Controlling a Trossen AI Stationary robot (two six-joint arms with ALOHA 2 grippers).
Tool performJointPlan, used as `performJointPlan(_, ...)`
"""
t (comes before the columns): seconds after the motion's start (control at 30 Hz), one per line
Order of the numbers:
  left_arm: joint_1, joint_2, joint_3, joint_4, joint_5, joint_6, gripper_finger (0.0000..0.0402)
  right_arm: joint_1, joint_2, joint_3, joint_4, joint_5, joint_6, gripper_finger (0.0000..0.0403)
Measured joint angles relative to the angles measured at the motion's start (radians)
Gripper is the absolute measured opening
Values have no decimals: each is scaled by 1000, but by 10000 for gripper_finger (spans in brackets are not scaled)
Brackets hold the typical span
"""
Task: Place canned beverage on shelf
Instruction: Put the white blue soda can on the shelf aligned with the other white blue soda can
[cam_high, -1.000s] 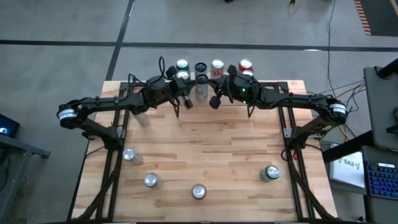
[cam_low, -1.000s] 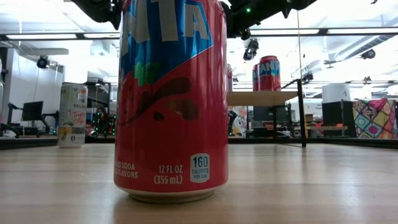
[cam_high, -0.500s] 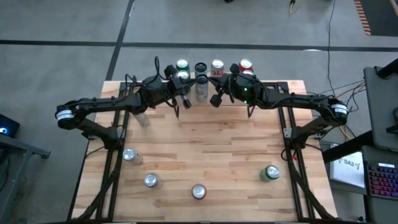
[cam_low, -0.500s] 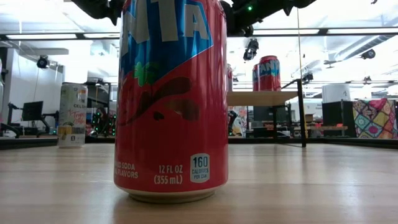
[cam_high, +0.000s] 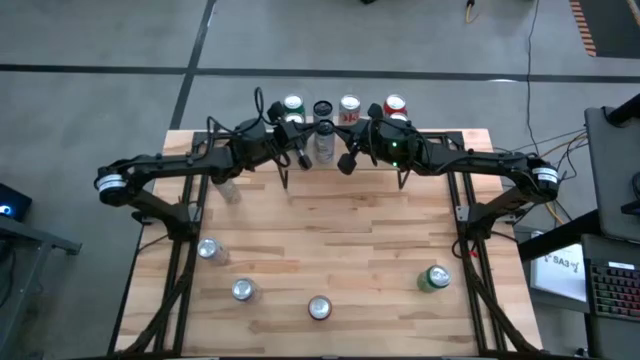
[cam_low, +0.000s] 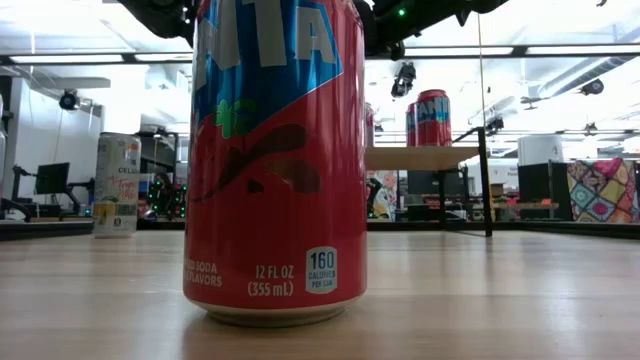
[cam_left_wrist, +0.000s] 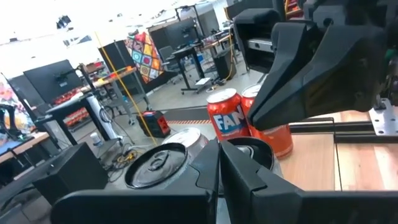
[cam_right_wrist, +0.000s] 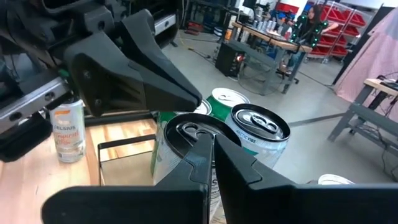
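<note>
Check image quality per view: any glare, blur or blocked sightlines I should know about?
Low view: red can fills the centre, hiding most of the table; bright ceiling lights wash out the background behind the shelf. Left wrist view: blown-out white upper left, near left gripper soft. Right wrist view: right gripper blurred up close, cans behind it sharper. High view: evenly lit, no strong glare.

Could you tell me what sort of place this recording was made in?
Probably a robotics lab or workshop: a butcher-block table on a bare concrete floor, workbenches behind, and red parts bins on racks.
</note>
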Motion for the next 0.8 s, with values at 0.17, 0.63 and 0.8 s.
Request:
performJointPlan(0.17,0,4,2,-11,0,-16,0,0,0,0,-3,-24,2,9)
performJointPlan(0.63,0,5,2,-31,0,-50,0,0,31,2,1,-15,6,9)
performJointPlan(0.8,-1,5,2,-32,1,-68,0,0,31,2,0,-15,4,9)
